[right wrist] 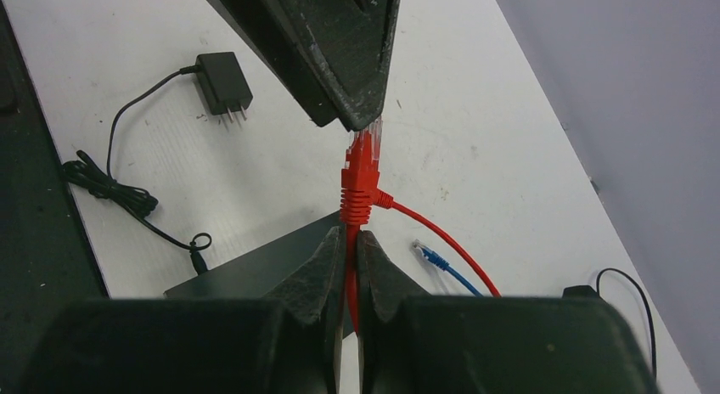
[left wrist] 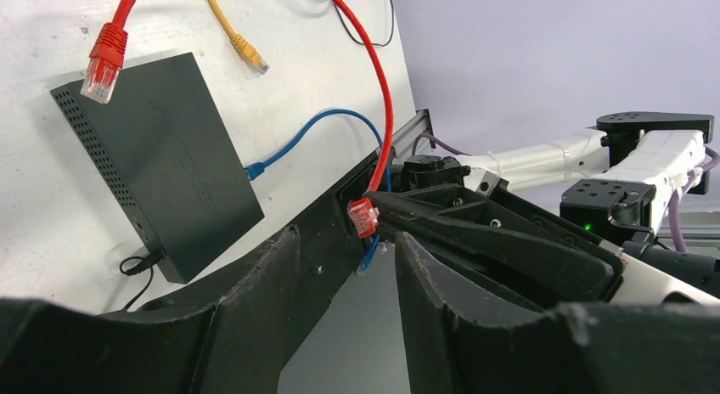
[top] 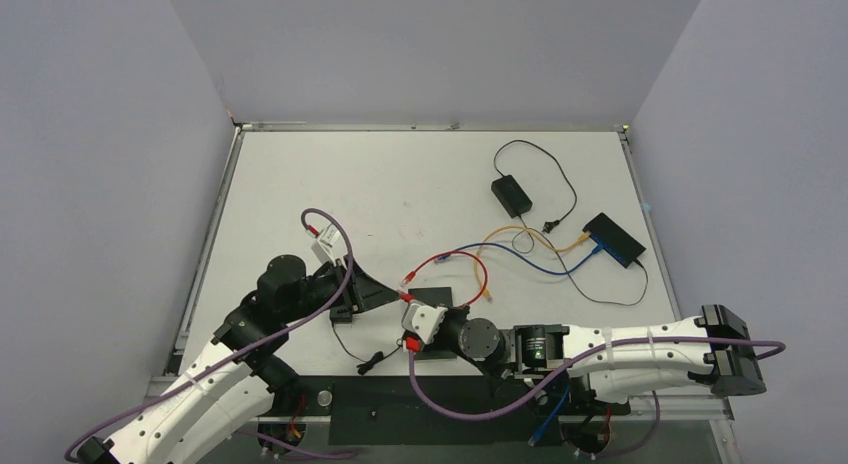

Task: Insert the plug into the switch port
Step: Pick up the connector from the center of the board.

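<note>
Right wrist: right pincer [right wrist: 351,239] nips red cable [right wrist: 441,241] behind plug [right wrist: 361,169], left pincer [left wrist: 344,238] open w/ tip crowding plug.

White desk [top: 400,174], far switch [top: 614,238] at right edge, yellow cable [left wrist: 222,20] and blue cable [left wrist: 289,143] running to it, power brick [top: 511,194] behind, near switch [left wrist: 170,156] front-centre, red cable [left wrist: 390,105] looped beside, wall adapter [right wrist: 222,78] near.

Far-left corner of desk [top: 330,174]: open, free passage. Far-right corner: adapter [top: 511,193], 2nd switch [top: 614,238] & tangled cables [top: 545,246] obstruct. Near edge, ctr: L gripper [left wrist: 346,237] & R gripper [right wrist: 351,237] tip-to-tip, red plug [right wrist: 361,169] btwn.
</note>
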Controlling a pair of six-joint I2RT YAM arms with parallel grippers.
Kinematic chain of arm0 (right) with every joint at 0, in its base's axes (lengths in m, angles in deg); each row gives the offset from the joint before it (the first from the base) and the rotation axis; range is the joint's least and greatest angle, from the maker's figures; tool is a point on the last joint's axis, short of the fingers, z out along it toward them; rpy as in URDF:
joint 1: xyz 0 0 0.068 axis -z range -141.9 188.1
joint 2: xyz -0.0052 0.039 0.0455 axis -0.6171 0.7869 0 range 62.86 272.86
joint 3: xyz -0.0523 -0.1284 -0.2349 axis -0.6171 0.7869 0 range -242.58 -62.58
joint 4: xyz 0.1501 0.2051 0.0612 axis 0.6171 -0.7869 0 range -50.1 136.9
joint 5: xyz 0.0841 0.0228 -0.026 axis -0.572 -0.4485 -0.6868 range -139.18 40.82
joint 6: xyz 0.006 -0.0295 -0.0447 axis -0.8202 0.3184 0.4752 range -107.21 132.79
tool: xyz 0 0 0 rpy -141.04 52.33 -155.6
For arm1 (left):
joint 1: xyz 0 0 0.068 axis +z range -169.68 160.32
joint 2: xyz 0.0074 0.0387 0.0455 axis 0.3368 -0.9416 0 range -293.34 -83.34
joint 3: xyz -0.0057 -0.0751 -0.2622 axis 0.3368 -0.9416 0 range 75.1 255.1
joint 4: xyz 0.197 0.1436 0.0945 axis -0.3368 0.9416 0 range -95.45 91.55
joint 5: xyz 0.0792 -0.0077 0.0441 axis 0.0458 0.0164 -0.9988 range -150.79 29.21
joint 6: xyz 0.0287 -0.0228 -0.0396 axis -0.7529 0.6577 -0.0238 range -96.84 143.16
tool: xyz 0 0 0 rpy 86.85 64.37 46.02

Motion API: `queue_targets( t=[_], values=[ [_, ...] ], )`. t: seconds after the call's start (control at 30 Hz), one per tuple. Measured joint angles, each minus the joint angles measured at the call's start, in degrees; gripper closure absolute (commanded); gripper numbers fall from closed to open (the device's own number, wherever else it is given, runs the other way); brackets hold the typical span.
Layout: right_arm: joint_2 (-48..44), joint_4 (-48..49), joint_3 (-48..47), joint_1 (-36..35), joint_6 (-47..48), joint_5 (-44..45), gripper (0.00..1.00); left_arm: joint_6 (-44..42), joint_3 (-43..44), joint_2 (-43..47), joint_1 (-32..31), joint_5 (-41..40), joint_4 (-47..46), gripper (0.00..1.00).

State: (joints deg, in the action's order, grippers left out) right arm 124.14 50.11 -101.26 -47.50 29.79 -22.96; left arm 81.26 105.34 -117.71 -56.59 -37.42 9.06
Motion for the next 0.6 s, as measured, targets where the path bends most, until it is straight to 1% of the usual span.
queue_targets(
  t=[0.6],
  values=[
    [0.5,-0.2,0.3,-3.0,1.8,2.5,1.0,1.3,-1.1,-1.2,0.0,2.3,-1.2,0.63]
  ],
)
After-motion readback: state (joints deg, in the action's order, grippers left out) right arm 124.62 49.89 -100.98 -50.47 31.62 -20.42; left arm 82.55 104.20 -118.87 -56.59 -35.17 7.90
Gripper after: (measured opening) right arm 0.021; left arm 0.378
